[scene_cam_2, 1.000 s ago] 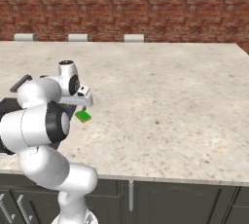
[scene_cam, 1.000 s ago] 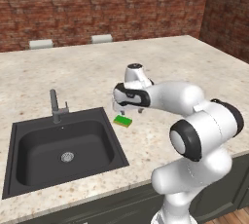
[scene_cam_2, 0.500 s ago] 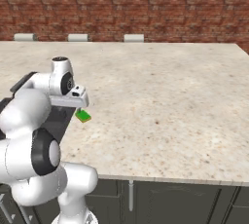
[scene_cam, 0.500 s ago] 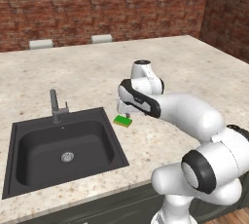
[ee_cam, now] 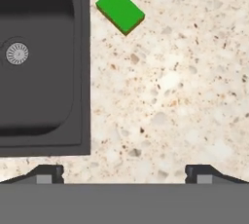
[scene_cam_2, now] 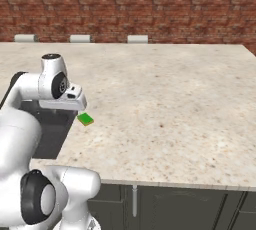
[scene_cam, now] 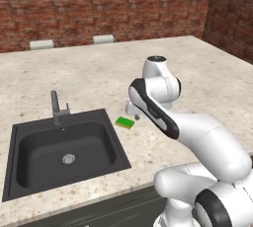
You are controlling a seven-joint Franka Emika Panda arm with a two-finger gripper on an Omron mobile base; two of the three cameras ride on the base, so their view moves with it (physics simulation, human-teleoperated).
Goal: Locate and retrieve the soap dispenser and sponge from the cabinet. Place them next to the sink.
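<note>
The sponge (scene_cam: 125, 122), green on top with a yellow layer, lies flat on the speckled counter just right of the sink (scene_cam: 29, 171). From the right base camera the sponge (scene_cam_2: 85, 119) sits just below my hand. My gripper (ee_cam: 124, 173) hangs above the counter and is open, with nothing between its fingertips (ee_cam: 48, 172). In the hand view the sponge (ee_cam: 120, 9) lies ahead of the fingers, and the sink (ee_cam: 85, 72) with its round drain (ee_cam: 17, 53) lies to the left. The soap dispenser is out of view.
A dark grey faucet (scene_cam: 57, 107) stands at the sink's back edge. The counter (scene_cam_2: 175, 104) stretches wide to the right up to a brick wall (scene_cam: 99, 4) with pale chair backs in front of it. The counter's front edge (scene_cam_2: 165, 184) runs above dark lower cabinets.
The arm has folded back toward its base and the hand has risen a little above the sponge. The sponge lies where it was. The jaws have stayed open.
</note>
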